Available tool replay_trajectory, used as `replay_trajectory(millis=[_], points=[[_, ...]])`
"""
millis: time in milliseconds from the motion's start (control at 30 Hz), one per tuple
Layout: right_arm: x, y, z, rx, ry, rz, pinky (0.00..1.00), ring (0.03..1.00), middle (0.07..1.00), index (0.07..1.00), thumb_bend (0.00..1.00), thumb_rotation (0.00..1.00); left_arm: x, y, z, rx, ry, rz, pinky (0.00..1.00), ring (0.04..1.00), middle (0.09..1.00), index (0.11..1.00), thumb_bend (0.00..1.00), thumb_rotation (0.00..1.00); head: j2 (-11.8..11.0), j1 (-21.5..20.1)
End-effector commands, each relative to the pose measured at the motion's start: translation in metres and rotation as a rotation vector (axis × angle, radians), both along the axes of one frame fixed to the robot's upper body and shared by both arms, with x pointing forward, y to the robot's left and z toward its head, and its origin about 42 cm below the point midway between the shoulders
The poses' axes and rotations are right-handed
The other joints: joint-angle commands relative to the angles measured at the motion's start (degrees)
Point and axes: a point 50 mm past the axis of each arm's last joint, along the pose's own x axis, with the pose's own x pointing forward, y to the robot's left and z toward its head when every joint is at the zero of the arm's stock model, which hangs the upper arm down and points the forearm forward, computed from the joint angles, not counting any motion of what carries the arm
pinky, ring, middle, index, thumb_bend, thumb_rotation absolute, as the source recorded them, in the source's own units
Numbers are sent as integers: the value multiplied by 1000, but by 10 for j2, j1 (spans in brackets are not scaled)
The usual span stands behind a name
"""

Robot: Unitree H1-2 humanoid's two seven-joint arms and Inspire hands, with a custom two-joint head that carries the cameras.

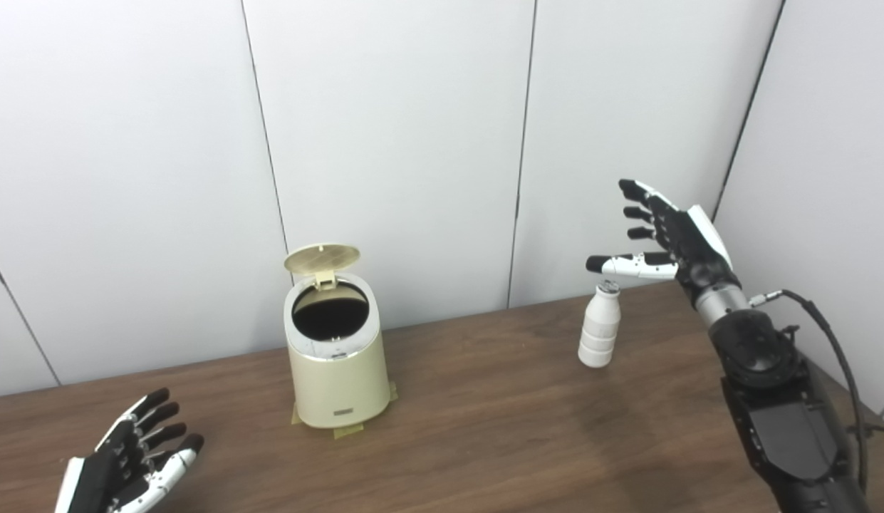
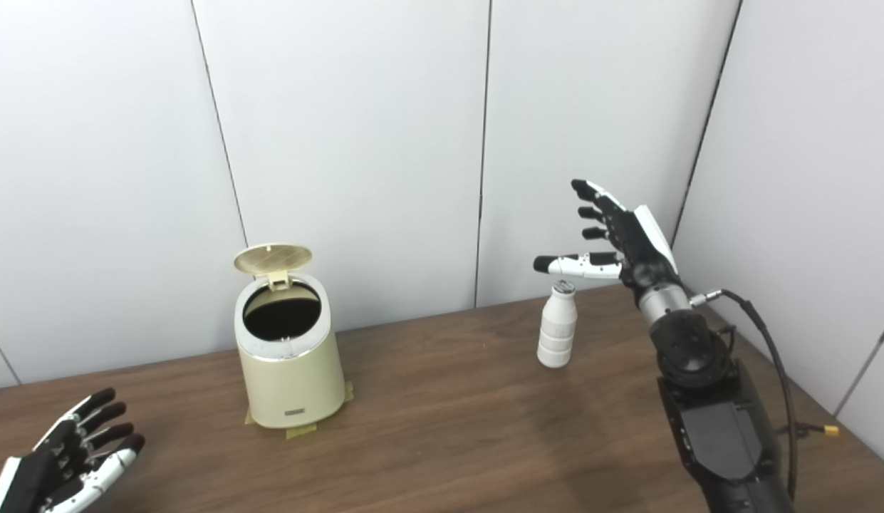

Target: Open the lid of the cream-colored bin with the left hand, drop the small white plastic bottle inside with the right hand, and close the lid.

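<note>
Bin [image 1: 336,370] lid [image 1: 322,258] up; right hand [image 1: 669,239] spread above bottle [image 1: 600,329].

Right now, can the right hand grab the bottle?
Probably yes. The right hand is open, with its fingers spread above and to the right of the bottle. The bottle stands upright on the table, nothing beside it, well apart from the bin. The hand would only need to move left, come down and close.

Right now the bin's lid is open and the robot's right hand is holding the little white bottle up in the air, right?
Not quite. The bin has its lid open, but the right hand holds nothing: it is open, above the little white bottle, which stands upright on the table. The left eye view shows this.
</note>
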Motion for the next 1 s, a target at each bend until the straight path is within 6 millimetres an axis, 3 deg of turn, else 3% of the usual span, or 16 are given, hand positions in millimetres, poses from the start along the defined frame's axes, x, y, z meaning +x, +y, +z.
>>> replay_trajectory(millis=[0, 167, 333, 433, 533, 733, 967], points=[[1, -10, 25, -12, -61, 2, 815, 887, 936, 934, 923, 260, 10, 1, 26, 10, -88, -17, 661, 776, 842, 881, 537, 94, 0, -1], [2, -15, 11, 17, -25, 4, 860, 905, 940, 955, 944, 272, 9, 0, 28, 9, -87, -21, 657, 763, 834, 879, 526, 56, 4, 0], [1, -17, -6, 42, 27, 23, 870, 929, 954, 975, 835, 174, 7, 0, 31, 1, -84, -21, 659, 764, 837, 881, 502, 6, 6, -2], [2, -18, -19, 42, 60, 24, 829, 912, 965, 987, 855, 189, 7, -1, 32, 11, -85, -18, 656, 758, 831, 877, 512, 0, 8, -3], [2, -18, -33, 54, 83, 17, 851, 923, 971, 991, 834, 172, 6, -1, 34, 3, -81, -18, 653, 753, 829, 880, 499, 0, 10, -4], [1, -16, -54, 103, 112, 8, 869, 942, 978, 980, 898, 203, 6, -2, 36, 2, -72, -20, 670, 762, 835, 887, 473, 0, 12, -4], [2, -15, -73, 117, 135, -16, 836, 894, 934, 950, 886, 168, 5, -3, 38, -2, -67, -21, 669, 760, 833, 889, 489, 0, 15, -4]])
